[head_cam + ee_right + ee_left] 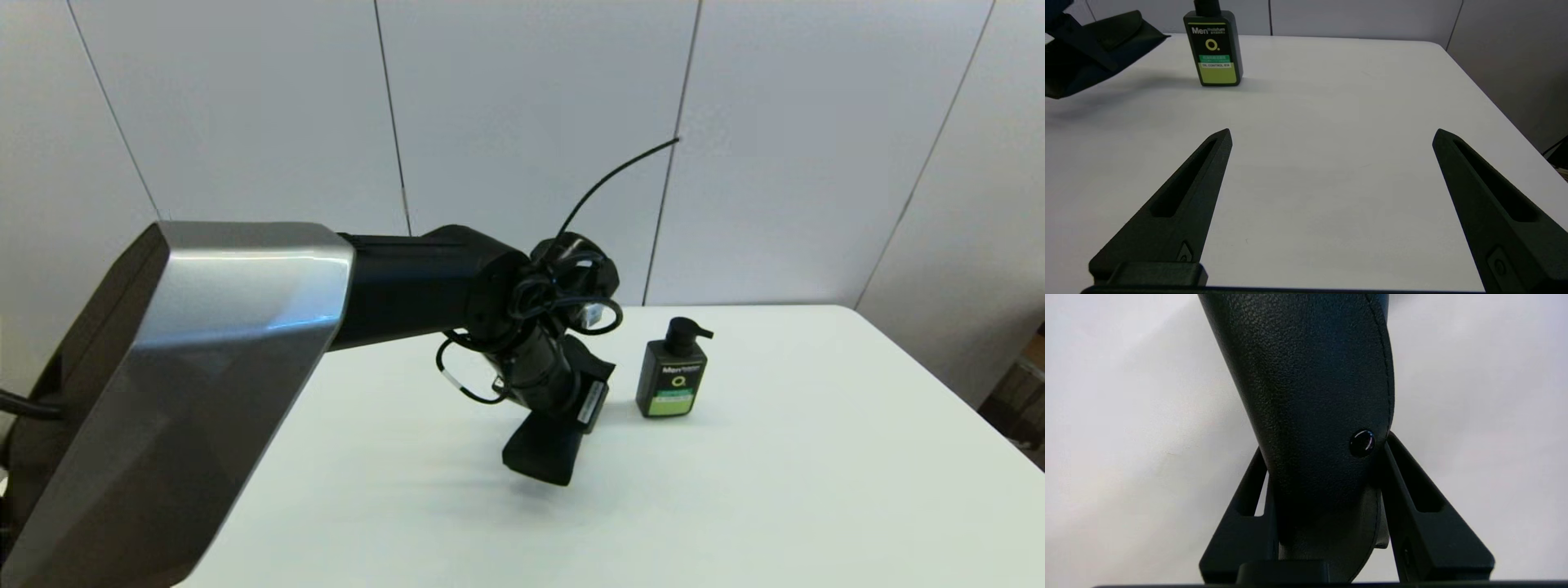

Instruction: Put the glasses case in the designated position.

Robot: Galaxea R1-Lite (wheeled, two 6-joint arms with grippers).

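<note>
Left pincer (1327,473) clenched on the glasses case (1314,396), one finger (1425,522) pressed against each side; case held above the white surface (775,490), tilted, its lower end (543,453) clear of the surface and casting a shadow; case just left of the black pump bottle (672,374), which stands upright, not touching it; right pincer (1331,139) released, fingers (1180,204) wide apart, low over bare surface near the robot.
</note>
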